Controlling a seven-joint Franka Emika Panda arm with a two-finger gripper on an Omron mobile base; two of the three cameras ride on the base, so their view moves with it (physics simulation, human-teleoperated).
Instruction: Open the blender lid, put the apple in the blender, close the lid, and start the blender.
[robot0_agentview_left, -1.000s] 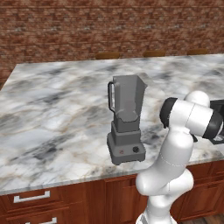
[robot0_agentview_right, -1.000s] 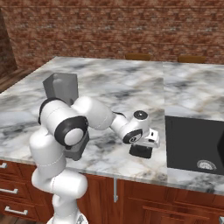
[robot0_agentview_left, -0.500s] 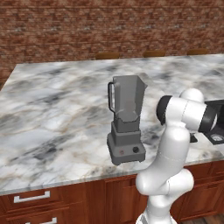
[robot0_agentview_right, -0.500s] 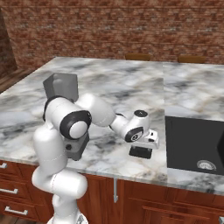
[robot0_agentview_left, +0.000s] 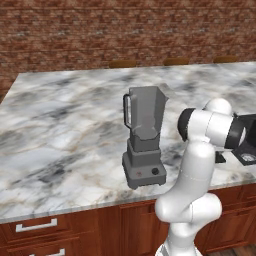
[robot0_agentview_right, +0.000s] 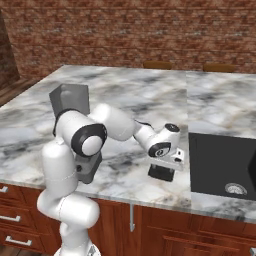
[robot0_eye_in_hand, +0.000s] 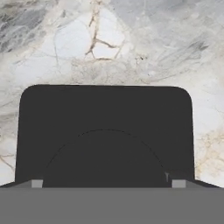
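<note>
Gripper (robot0_agentview_right: 163, 169) spread wide just above black blender lid (robot0_eye_in_hand: 105, 131) lying flat on marble counter (robot0_agentview_right: 150, 102), mid-frame right base view; lidless grey blender (robot0_agentview_left: 144, 137) beyond, centre of left base view.

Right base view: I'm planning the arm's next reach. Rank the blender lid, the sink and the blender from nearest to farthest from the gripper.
1. blender lid: on the counter, right beneath the gripper.
2. sink: dark basin to the gripper's right.
3. blender: far left, partly hidden behind the arm.
</note>
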